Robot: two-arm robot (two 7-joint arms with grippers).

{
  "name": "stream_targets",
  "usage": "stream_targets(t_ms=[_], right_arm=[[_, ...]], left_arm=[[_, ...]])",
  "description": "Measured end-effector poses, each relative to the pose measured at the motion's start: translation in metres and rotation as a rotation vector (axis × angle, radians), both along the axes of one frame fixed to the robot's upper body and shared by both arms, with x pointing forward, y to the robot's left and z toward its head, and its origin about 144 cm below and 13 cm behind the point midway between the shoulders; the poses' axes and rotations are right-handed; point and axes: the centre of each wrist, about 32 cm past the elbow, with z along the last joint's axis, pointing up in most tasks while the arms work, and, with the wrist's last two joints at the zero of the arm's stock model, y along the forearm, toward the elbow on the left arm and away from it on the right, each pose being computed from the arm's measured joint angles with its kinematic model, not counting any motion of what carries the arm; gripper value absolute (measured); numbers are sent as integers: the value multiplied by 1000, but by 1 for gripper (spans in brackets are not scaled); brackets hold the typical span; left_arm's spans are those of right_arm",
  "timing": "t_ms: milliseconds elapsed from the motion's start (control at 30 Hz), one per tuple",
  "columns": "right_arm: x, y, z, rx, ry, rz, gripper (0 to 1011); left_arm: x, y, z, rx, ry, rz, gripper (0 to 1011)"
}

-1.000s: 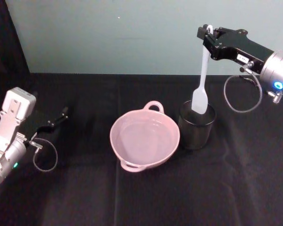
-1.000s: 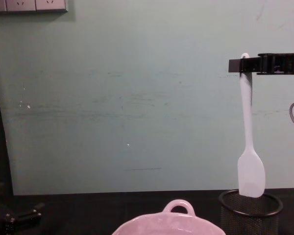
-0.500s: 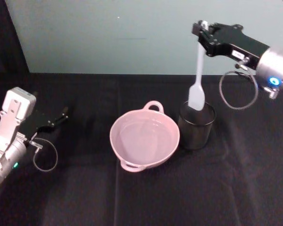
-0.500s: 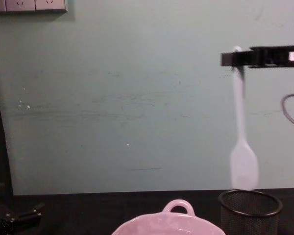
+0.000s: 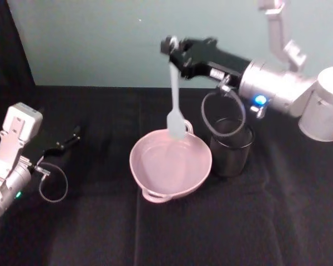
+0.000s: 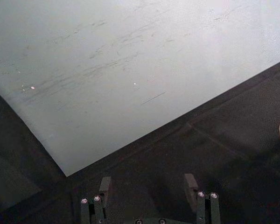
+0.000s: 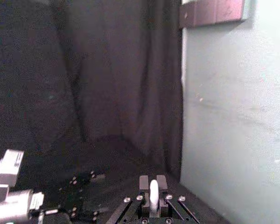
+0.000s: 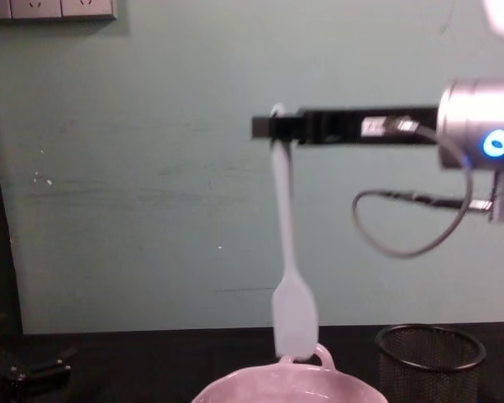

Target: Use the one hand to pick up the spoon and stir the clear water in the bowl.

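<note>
My right gripper (image 5: 172, 47) is shut on the top of the white spoon (image 5: 175, 94), which hangs straight down from it. The spoon's flat head (image 8: 295, 321) is at the far side of the pink bowl (image 5: 134, 160), near its loop handle (image 8: 317, 357) and about level with the rim. Any water inside the bowl is hard to make out against the pink. In the right wrist view the spoon's handle end (image 7: 153, 195) sits between the shut fingers. My left gripper (image 6: 148, 184) is open and parked low at the table's left (image 5: 64, 143).
A black wire-mesh cup (image 5: 231, 147) stands just right of the bowl, under the right arm's grey cable (image 5: 222, 113). Black cloth (image 5: 211, 221) covers the table, with a pale green wall (image 8: 151, 168) behind.
The right arm has swung left with the spoon, from above the mesh cup to over the bowl's far side. The left arm has not moved.
</note>
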Motion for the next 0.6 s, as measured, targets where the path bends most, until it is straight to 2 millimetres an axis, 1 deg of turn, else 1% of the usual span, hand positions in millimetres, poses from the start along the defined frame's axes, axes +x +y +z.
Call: stream_targets(t_ms=[33,100,133,167,333,600], right_arm=[[3,3,-7,-2,9,14,109],[5,4,-14,-3,18,25,108],[6,4,-21,-3,27,32,108],[6,4,-21,-3,27,32,109],[5,2,-50,16,65,51,109],[1,1,-72,50,109,59,108]], left_arm=[[0,0,0,0,0,0,1011],[0,0,0,0,0,0,1011],[0,0,0,0,0,0,1011],[0,0,0,0,0,0,1011],[0,0,0,0,0,0,1011],[0,0,0,0,0,0,1011]])
